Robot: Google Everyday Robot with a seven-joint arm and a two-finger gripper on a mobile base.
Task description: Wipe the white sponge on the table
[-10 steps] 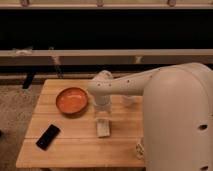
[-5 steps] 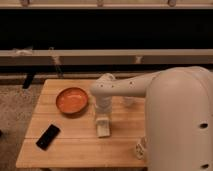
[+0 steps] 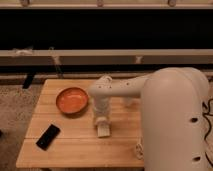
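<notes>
One bench (image 3: 75,147), light wood, top of butcher-block planks, rectangular, seen from above and slightly from the front.

One white sponge (image 3: 104,132), a small off-white block lying flat on the bench top, roughly in the middle and a little toward the near edge. Its long axis runs from the far side of the bench to the near side, almost square to the near edge. One short end points toward the near edge. The other short end sits directly under the pincer.

One pincer (image 3: 101,121), white, pointing straight down at the far end of the sponge and meeting it there. Whether it is spread or pinching the sponge cannot be told.

One arm (image 3: 122,90), white, reaching in from the right and bending down at the wrist above the sponge.

One robot body (image 3: 175,125), a large white rounded shell filling the right side and covering the bench's right end.

One orange bowl (image 3: 72,101), round and shallow, upright on the far left part of the bench. It is near the sponge but apart from it, just left of the wrist.

One black phone (image 3: 48,136), flat on the near left part of the bench and lying at a slant. It is well apart from the sponge.
</notes>
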